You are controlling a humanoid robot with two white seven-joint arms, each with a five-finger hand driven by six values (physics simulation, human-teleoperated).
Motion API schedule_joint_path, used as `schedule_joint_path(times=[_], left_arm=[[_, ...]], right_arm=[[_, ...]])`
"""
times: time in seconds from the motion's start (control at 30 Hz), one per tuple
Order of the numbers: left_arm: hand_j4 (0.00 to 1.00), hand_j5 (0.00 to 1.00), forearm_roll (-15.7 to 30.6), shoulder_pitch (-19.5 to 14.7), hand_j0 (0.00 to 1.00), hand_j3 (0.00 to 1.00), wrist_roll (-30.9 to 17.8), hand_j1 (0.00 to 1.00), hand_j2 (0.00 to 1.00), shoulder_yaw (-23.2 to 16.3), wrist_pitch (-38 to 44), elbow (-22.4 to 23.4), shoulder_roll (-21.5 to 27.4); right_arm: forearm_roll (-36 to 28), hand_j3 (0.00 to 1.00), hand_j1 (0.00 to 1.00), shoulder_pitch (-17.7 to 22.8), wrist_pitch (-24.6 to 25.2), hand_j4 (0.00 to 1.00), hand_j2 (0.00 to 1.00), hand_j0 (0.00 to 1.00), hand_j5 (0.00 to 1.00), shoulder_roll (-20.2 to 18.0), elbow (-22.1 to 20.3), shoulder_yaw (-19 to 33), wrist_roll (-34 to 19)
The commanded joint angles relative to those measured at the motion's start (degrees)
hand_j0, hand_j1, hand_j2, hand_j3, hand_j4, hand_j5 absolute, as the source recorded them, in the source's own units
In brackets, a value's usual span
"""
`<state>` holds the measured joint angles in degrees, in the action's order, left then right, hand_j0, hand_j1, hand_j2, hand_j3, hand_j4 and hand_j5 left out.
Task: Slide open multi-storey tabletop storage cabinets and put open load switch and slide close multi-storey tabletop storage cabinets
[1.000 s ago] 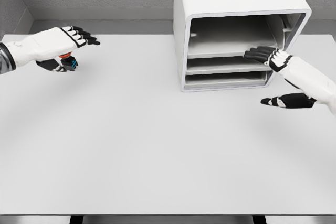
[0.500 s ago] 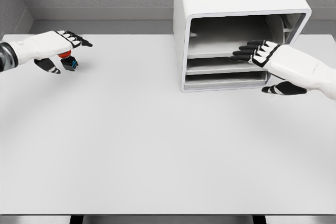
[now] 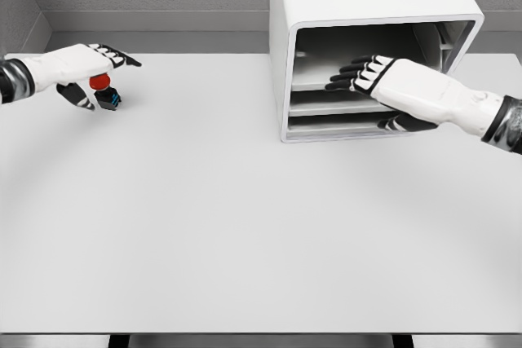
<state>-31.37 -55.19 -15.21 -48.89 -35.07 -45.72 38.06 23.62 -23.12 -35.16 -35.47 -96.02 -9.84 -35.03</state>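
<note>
**Right hand in cabinet, left over switch**

Right hand (image 3: 383, 79) reaches into cabinet (image 3: 371, 46) with fingers extended flat, grasping nothing; left hand (image 3: 81, 67) relaxed over load switch (image 3: 104, 94) near table (image 3: 245, 226) far-left edge, not gripping; switch likely small, rigid, light; pinch its dark body, not red knob.

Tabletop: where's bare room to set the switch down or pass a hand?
The table is bare across its front and middle, from the left hand over the load switch to the cabinet. Crowded spot: the cabinet's open front, where the right hand reaches over the shelves.
</note>
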Motion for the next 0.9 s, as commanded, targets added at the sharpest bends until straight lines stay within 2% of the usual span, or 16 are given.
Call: schedule_joint_path(times=[0.0, 0.17, 0.2, 0.33, 0.37, 0.5, 0.6, 0.7, 0.87], left_arm=[[1.00, 1.00, -0.09, 0.00, 1.00, 1.00, 0.00, 1.00, 1.00, 0.11, 0.07, 2.30, -1.06], [0.99, 0.99, -1.06, -0.79, 0.99, 0.99, -0.35, 0.99, 0.99, 0.11, 0.07, 3.71, -1.67], [0.95, 0.95, -1.06, -0.79, 0.95, 0.95, -1.14, 0.95, 0.95, 0.11, 0.07, 3.71, -1.76], [0.79, 0.79, -1.06, -0.79, 0.79, 0.79, -3.07, 0.79, 0.79, 0.11, 0.07, 3.71, -1.94], [0.78, 0.78, -1.06, -0.88, 0.78, 0.78, -3.34, 0.78, 0.78, 0.11, 0.07, 3.71, -2.29], [0.78, 0.78, -1.06, -0.88, 0.78, 0.78, -3.43, 0.78, 0.78, 0.11, 0.07, 4.68, -2.55], [0.79, 0.79, -1.15, -0.97, 0.79, 0.79, -3.43, 0.79, 0.79, 0.11, 0.07, 5.82, -3.35], [0.79, 0.79, -1.06, -1.32, 0.79, 0.79, -3.43, 0.79, 0.79, 0.29, 0.07, 6.35, -3.35], [0.80, 0.80, -1.06, -1.58, 0.80, 0.80, -3.43, 0.80, 0.80, 0.29, 0.07, 6.35, -3.43]], right_arm=[[0.29, 0.94, 0.94, -0.09, 0.16, 0.94, 0.94, 0.94, 0.94, 0.93, 2.32, -0.71, 0.03], [1.17, 0.94, 0.94, -3.34, 0.16, 0.94, 0.94, 0.94, 0.94, 2.60, 7.07, -2.11, 0.03], [1.08, 0.95, 0.95, -3.87, 0.16, 0.95, 0.95, 0.95, 0.95, 3.22, 8.65, -2.11, 0.03], [0.99, 0.95, 0.95, -5.10, 0.16, 0.95, 0.95, 0.95, 0.95, 3.39, 10.50, -2.20, 0.03], [1.08, 0.95, 0.95, -5.19, 0.16, 0.95, 0.95, 0.95, 0.95, 3.39, 10.85, -2.20, 0.03], [1.17, 0.95, 0.95, -6.42, 0.16, 0.95, 0.95, 0.95, 0.95, 4.27, 13.93, -2.20, 0.03], [1.26, 0.95, 0.95, -7.21, 0.16, 0.95, 0.95, 0.95, 0.95, 4.36, 13.93, -3.17, 0.03], [3.80, 0.95, 0.95, -7.65, 0.16, 0.95, 0.95, 0.95, 0.95, 6.91, 13.66, -3.34, 0.03], [5.21, 0.95, 0.95, -7.65, 0.16, 0.95, 0.95, 0.95, 0.95, 7.17, 13.84, -3.52, 0.03]])
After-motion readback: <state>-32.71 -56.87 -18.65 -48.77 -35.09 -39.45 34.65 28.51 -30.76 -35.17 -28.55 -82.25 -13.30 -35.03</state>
